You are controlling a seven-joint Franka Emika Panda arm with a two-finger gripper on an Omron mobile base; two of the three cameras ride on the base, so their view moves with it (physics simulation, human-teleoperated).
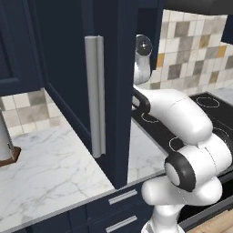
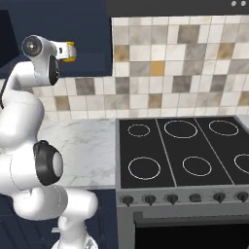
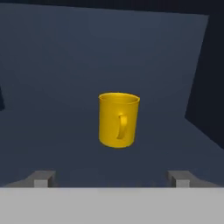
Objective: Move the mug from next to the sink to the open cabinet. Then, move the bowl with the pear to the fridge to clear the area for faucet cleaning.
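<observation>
The yellow mug (image 3: 118, 120) stands upright on the floor of the open cabinet (image 3: 65, 57), its handle turned toward the hand camera. My gripper (image 3: 111, 177) is open. Its two fingertips (image 3: 42, 177) are spread wide, a little short of the mug, and nothing is between them. From the left base view, the navy cabinet door (image 1: 59, 68) with its long silver bar handle (image 1: 94, 95) hangs open, and my arm reaches up behind it. A bit of the yellow mug (image 2: 71, 51) shows just past the hand in the right base view.
White marble countertop (image 1: 45, 168) runs below the cabinet, with navy drawers (image 1: 116, 205) under it. A black cooktop (image 2: 180, 151) with ring burners lies to the right, against a tiled backsplash (image 2: 185, 63). A pale upright object on a brown base (image 1: 5, 148) stands at the far left.
</observation>
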